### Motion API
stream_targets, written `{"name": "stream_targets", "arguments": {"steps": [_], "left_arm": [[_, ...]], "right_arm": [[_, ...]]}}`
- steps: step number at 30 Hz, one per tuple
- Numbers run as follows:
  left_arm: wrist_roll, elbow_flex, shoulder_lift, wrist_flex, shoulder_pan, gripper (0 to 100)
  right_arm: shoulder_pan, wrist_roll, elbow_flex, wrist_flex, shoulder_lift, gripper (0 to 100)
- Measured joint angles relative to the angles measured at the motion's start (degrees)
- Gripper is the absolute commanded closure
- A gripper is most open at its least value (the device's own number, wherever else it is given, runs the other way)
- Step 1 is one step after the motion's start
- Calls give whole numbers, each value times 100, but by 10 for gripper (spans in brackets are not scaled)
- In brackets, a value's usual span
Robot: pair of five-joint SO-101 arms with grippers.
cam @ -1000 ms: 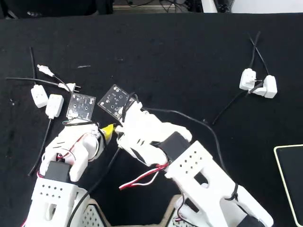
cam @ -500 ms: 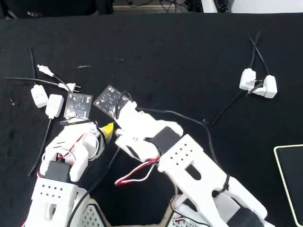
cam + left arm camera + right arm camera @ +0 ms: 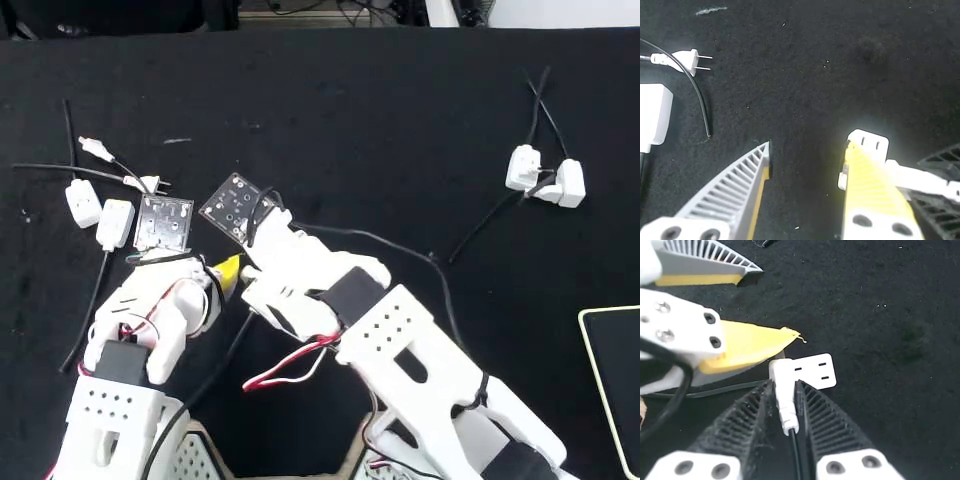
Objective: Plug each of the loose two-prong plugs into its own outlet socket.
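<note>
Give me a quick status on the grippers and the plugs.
Right gripper shut on plug at outlet socket. Left gripper open beside it. Loose plug lying unplugged, black cable alongside.

Our right hand is clamped on the neck of a white plug beside the outlet socket, with both dark ribbed fingers pressed against it, one on either side. Our right arm lies low and slantwise, its wrist pointing at that socket. Our left hand has its jaws spread wide. Its yellow finger sits just beside the socket, and its grey finger is farther from it. Our left arm lies short and straight, alongside the right arm.
</note>
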Motion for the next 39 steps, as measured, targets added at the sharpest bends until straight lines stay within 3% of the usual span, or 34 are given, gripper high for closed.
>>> {"name": "stream_targets", "arguments": {"steps": [11,17,21,27,39], "left_arm": [[-44,0,0,0,-62,755],[-343,0,0,387,-800,755],[-967,0,0,1037,-1222,755],[-1811,79,0,1802,-1591,755],[-1881,668,0,1881,-1600,755]], "right_arm": [[0,0,0,0,0,988],[316,141,0,88,0,988],[510,299,-185,343,378,988],[545,686,-1538,1363,1829,988],[1116,1741,-4730,3323,4835,988]]}}
